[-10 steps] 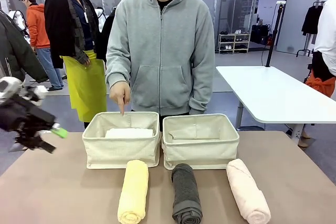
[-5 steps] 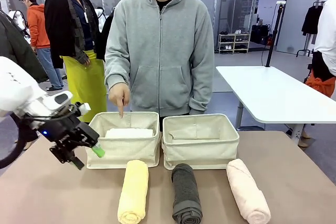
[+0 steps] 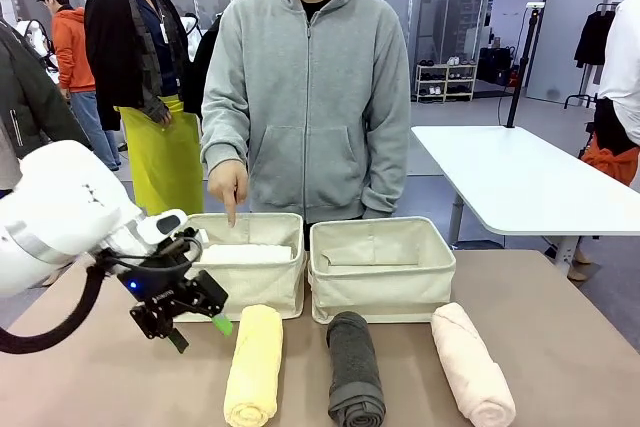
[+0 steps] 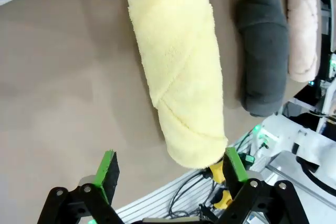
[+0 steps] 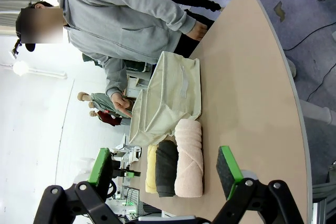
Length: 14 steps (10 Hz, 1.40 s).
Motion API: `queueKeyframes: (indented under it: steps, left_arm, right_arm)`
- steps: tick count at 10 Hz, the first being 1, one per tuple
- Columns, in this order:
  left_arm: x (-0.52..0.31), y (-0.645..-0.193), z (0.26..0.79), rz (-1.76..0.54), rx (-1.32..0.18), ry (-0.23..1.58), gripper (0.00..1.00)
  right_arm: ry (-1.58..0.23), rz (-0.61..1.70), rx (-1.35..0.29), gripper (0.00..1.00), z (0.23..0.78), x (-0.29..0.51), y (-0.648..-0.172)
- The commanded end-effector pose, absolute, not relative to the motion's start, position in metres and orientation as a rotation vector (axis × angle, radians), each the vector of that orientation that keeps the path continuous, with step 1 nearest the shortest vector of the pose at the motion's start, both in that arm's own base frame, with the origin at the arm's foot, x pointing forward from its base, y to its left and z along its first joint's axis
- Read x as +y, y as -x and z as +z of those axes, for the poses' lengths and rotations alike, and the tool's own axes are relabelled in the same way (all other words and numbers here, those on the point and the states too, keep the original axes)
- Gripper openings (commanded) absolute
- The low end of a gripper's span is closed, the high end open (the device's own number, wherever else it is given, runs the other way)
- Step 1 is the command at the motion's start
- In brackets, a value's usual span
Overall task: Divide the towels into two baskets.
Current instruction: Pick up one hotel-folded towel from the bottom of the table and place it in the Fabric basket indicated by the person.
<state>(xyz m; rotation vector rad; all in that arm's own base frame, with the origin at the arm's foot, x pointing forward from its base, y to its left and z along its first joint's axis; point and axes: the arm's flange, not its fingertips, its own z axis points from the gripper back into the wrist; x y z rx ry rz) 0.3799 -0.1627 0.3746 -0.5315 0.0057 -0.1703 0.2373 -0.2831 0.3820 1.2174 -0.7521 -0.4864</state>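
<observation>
Left pincer (image 3: 202, 332) (image 4: 169, 163): released, jaws spread wide, holding nothing. It hangs low over the table (image 3: 100, 377), just in front of the left basket (image 3: 232, 292). The yellow towel (image 3: 253, 365) (image 4: 178, 72) lies just ahead of its pads, apart from them. The grey towel (image 3: 355, 367) lies beyond it, the pink towel (image 3: 472, 365) farther still. The white towel (image 3: 245, 254) sits in the left basket, where a person's hand (image 3: 229, 185) points down.

Right pincer (image 5: 163, 163): released, jaws wide, well apart from the towels.
</observation>
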Motion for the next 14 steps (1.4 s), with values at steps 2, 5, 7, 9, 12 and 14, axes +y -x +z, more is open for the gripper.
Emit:
queueKeyframes:
  steps: [2, 5, 7, 9, 12, 14]
  left_arm:
    - [-0.19, -0.382, 0.353, -0.142, -0.016, 0.533, 1.0]
    - [-0.209, -0.39, 0.34, -0.14, -0.029, 0.572, 1.0]
    - [-0.223, -0.397, 0.337, -0.142, -0.077, 0.582, 1.0]
    - [-0.231, -0.402, 0.329, -0.13, -0.099, 0.532, 1.0]
    - [-0.24, -0.406, 0.316, -0.114, -0.083, 0.468, 1.0]
    - [-0.243, -0.407, 0.314, -0.163, -0.079, 0.482, 0.94]
  right_arm:
    - [-1.229, -0.493, -0.766, 1.0, 0.386, -0.282, -0.236]
    - [-1.229, -0.493, -0.766, 1.0, 0.386, -0.282, -0.236]
    - [-1.229, -0.493, -0.766, 1.0, 0.386, -0.282, -0.236]
    - [-1.229, -0.493, -0.766, 1.0, 0.386, -0.282, -0.236]
    - [-1.229, -0.493, -0.766, 1.0, 0.386, -0.282, -0.236]
    - [-1.229, -0.493, -0.766, 1.0, 0.386, -0.282, -0.236]
